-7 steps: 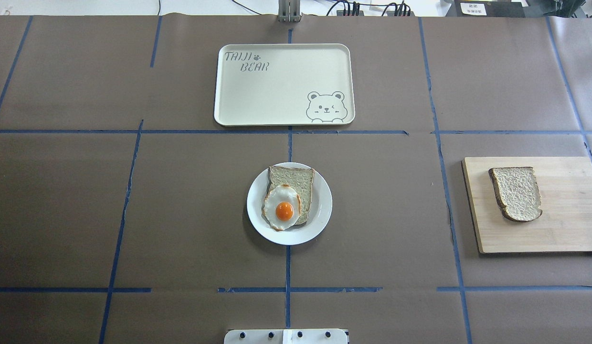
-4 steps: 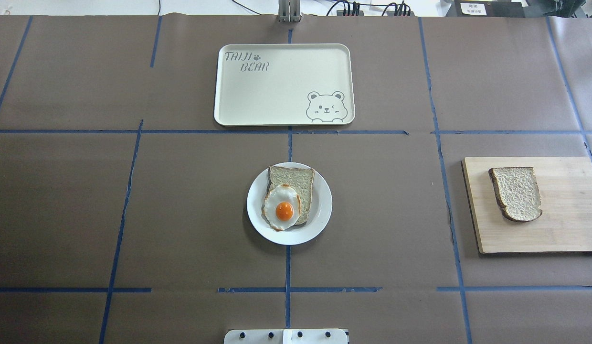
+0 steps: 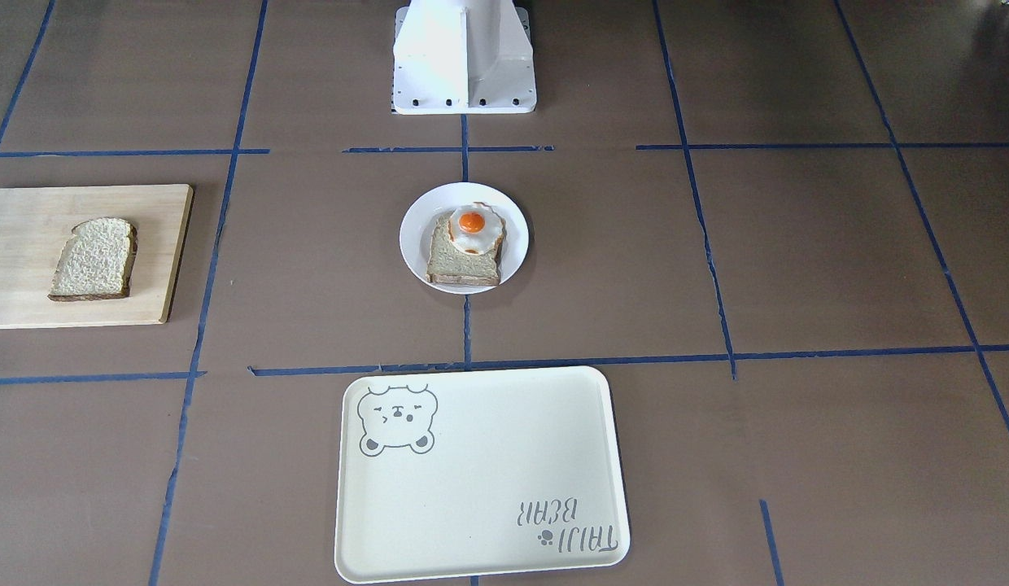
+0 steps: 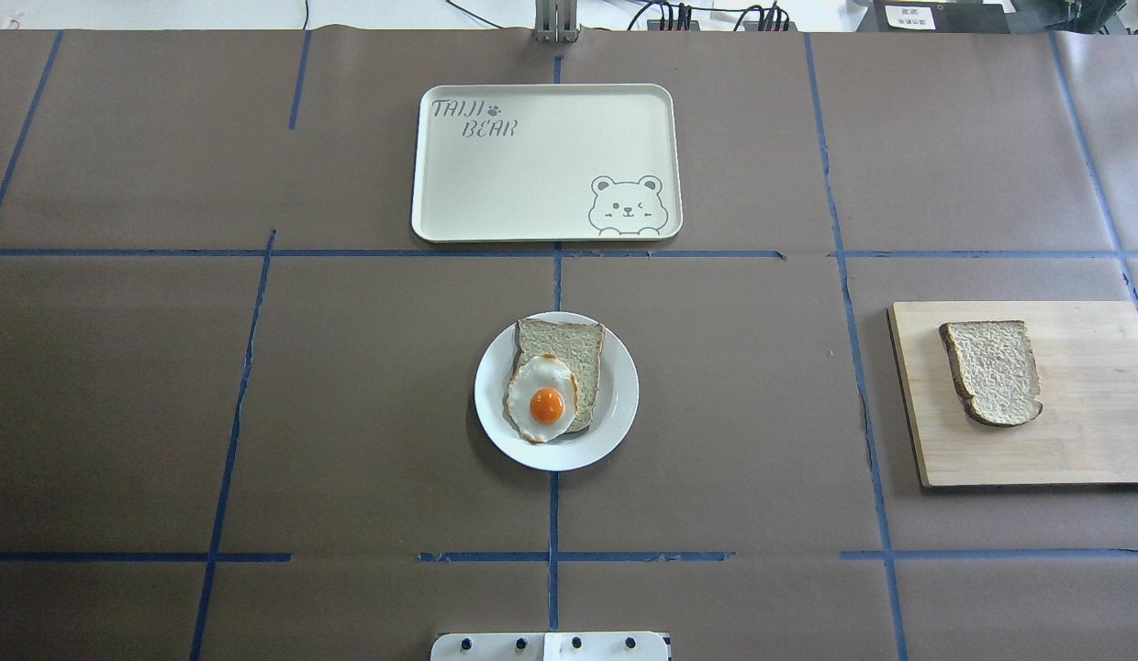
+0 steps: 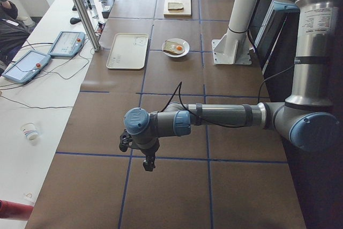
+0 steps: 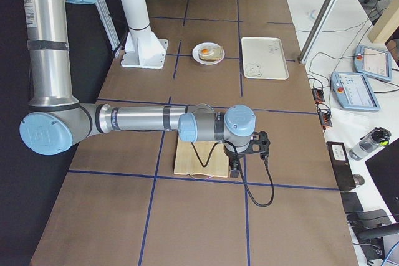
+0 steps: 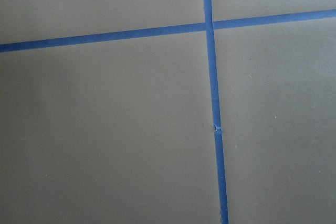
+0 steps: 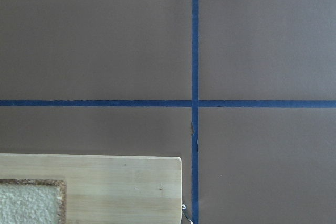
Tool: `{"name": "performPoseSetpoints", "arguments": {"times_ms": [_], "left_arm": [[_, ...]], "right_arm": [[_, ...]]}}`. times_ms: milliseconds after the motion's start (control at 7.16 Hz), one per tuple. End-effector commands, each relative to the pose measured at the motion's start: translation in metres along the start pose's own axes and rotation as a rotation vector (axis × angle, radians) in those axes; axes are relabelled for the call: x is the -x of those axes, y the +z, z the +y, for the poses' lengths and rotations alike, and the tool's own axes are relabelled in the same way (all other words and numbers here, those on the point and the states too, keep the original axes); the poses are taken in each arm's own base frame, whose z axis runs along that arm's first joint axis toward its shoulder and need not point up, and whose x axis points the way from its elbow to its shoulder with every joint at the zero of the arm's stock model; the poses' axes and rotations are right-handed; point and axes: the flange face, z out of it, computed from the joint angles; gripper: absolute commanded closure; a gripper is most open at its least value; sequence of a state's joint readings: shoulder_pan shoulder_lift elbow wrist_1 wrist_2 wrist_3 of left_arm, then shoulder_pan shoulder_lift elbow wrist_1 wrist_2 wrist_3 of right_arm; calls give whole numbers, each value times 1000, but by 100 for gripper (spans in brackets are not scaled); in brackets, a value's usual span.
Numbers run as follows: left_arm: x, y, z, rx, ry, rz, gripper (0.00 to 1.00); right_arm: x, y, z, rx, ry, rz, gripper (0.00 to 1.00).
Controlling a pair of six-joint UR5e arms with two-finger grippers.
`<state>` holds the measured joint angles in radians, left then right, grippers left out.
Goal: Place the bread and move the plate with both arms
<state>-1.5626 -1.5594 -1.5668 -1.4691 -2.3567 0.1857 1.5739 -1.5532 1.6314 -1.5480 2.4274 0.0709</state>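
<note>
**Presently, the pick has not begun**

The left arm (image 5: pixel 220 115) and right arm (image 6: pixel 137 118) stretch high over the table's (image 4: pixel 349 413) ends, I judge to leave the middle open. The tray (image 4: pixel 532 174) waits beyond the plate (image 4: pixel 621 395). The cutting board (image 4: pixel 1092 431) bears the bread (image 4: pixel 993 370), flat, the right gripper (image 6: pixel 235 167) seemingly by its corner. Whether it or the left gripper (image 5: pixel 148 162) is parted I cannot tell: both show small, side-on

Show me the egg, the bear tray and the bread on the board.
white fried egg with orange yolk (image 4: pixel 547 405): overhead view, on the yolk.
cream rectangular bear tray (image 4: pixel 532 174): overhead view, bare middle.
rough speckled brown-crusted bread slice (image 4: pixel 993 371): overhead view, crumb centre.
</note>
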Motion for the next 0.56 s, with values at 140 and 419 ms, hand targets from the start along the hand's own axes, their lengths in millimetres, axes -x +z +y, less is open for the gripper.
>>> {"name": "performPoseSetpoints", "arguments": {"times_ms": [140, 419], "left_arm": [[-2, 0, 0, -3, 2, 14, 0], [-1, 1, -1, -15, 14, 12, 0]], "right_arm": [[91, 55, 21, -50, 79, -67, 0], [146, 117, 49, -58, 127, -77, 0]]}}
